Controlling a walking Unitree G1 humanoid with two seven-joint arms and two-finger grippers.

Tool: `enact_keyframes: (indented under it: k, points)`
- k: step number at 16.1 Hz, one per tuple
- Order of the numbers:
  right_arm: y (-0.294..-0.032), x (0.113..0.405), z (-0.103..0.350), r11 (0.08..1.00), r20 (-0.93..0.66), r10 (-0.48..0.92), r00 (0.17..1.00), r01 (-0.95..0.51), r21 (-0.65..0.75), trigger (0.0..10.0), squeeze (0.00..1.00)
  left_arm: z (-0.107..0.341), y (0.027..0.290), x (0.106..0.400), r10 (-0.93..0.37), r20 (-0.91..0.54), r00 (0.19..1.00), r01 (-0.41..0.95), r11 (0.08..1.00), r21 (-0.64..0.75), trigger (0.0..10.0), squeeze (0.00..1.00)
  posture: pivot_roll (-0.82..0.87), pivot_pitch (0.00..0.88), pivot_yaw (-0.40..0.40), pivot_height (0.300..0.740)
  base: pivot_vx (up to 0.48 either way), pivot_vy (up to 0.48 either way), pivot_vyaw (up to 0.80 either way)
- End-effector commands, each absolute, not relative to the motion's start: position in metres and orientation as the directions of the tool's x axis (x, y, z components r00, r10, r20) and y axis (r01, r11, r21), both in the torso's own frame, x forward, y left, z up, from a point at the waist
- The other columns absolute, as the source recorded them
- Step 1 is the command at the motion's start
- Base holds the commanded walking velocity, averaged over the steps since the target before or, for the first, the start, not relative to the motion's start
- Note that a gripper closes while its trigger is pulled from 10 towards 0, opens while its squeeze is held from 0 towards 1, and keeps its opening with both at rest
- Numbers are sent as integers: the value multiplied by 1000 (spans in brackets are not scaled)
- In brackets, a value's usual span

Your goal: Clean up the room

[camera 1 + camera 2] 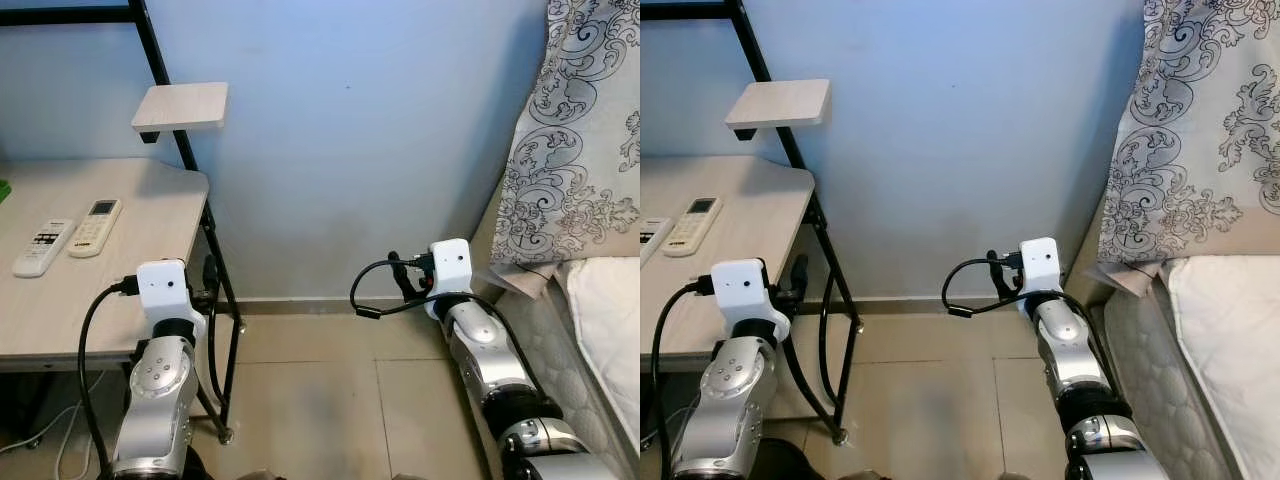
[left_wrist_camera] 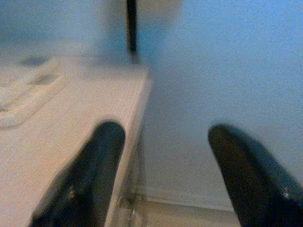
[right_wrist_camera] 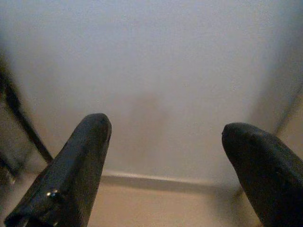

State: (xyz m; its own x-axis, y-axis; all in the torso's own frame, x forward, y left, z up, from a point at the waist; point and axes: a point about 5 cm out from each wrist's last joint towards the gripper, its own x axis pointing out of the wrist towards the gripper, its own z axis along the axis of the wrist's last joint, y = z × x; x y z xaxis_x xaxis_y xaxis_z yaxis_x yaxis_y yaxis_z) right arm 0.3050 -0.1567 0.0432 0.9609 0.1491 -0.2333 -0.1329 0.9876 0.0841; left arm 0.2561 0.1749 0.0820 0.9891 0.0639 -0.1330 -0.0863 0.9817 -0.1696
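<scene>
Two white remote controls lie side by side on the pale wooden desk (image 1: pixel 120 300): a broader one (image 1: pixel 43 247) and a slimmer one (image 1: pixel 95 227) to its right. My left gripper (image 2: pixel 163 132) is held open by the desk's right edge, nothing between its fingers (image 2: pixel 90 175), with the remotes (image 2: pixel 23 94) blurred off to one side. My right gripper (image 3: pixel 165 127) is open too and empty. It points at the bare blue wall low down, near the skirting, between desk and bed.
A small wooden shelf (image 1: pixel 182 105) juts from the black desk frame (image 1: pixel 225 310) above the desk corner. A bed (image 1: pixel 610 320) with a patterned cloth (image 1: pixel 580 150) stands on the right. Tiled floor (image 1: pixel 320 400) lies between them. White cables (image 1: pixel 60 440) trail under the desk.
</scene>
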Motion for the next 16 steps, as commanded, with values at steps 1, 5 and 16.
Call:
enact_keyframes:
  k: [1, 5, 16]
  points:
    - [-123, 319, 56, 955, -222, 284, 933, -254, 153, 10000, 0, 78, 132, 282, -204, -175, 963, 160, 959, -234, 10000, 0, -97, 0, 65, 740, 0, 0, 0]
    - [-108, 325, 70, 920, -180, 391, 903, -378, 103, 10000, 0, 91, 120, 295, -301, -135, 944, 274, 943, -189, 10000, 0, -98, 0, 67, 740, 0, 0, 0]
    - [-140, 285, 78, 918, -122, 397, 910, -392, 66, 10000, 0, 106, 146, 252, -341, -47, 939, 328, 929, -172, 10000, 0, -119, 0, 85, 740, 0, 0, 0]
